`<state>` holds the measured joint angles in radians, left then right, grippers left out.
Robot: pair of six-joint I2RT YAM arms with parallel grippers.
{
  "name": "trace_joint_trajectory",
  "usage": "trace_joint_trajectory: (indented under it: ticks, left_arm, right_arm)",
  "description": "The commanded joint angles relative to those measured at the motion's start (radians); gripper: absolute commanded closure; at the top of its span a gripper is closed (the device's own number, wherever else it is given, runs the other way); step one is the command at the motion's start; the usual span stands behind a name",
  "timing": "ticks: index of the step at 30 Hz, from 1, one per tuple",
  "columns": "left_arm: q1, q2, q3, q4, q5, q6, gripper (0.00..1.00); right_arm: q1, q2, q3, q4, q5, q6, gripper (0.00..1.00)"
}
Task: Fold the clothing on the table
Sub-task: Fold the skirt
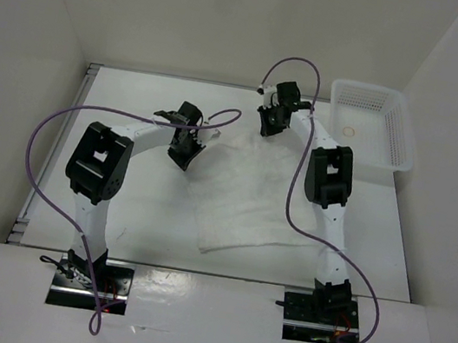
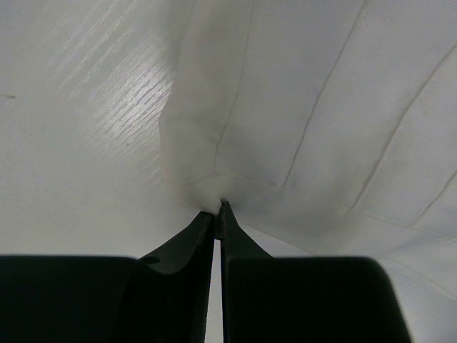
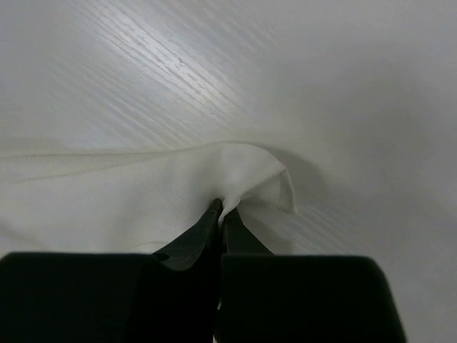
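Note:
The clothing [image 1: 247, 196] is a white, creased garment spread across the middle of the table [image 1: 135, 103]. My left gripper [image 1: 186, 157] sits at its far left edge, shut on a pinch of the clothing [image 2: 300, 128], which puckers at the tips of my left gripper [image 2: 218, 211]. My right gripper [image 1: 270, 126] is at the far right corner. In the right wrist view my right gripper [image 3: 221, 207] is shut on the clothing [image 3: 143, 193], whose corner curls up beside the fingertips.
A white perforated basket [image 1: 370, 125] stands at the back right of the table. White walls enclose the table on the left, back and right. The arm bases [image 1: 88, 276] sit at the near edge.

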<state>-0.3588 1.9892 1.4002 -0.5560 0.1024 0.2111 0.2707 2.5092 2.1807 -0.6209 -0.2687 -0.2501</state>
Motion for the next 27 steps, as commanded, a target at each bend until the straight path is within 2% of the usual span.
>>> trace_joint_trajectory:
  ticks: [1,10,15,21,24,27]
  left_arm:
    - [-0.005,-0.043,0.000,-0.004,-0.015,0.024,0.89]
    - [0.026,-0.052,0.118,-0.004,-0.086,0.024,0.89]
    - [0.070,-0.018,0.227,-0.004,-0.121,0.024,0.89]
    - [0.090,0.037,0.432,-0.035,-0.144,0.042,0.89]
    - [0.100,0.060,0.490,-0.061,-0.087,0.031,0.89]
    - [0.100,0.022,0.473,-0.071,-0.005,0.022,0.89]
  right_arm:
    - [0.042,-0.019,0.033,-0.040,0.032,-0.005,1.00]
    - [0.051,-0.191,-0.006,0.033,0.219,0.051,1.00]
    - [0.051,-0.295,-0.099,0.108,0.344,0.072,1.00]
    - [0.051,-0.394,-0.223,0.171,0.393,0.091,1.00]
    - [0.051,-0.452,-0.275,0.171,0.393,0.078,1.00]
    - [0.051,-0.535,-0.337,0.162,0.349,0.054,1.00]
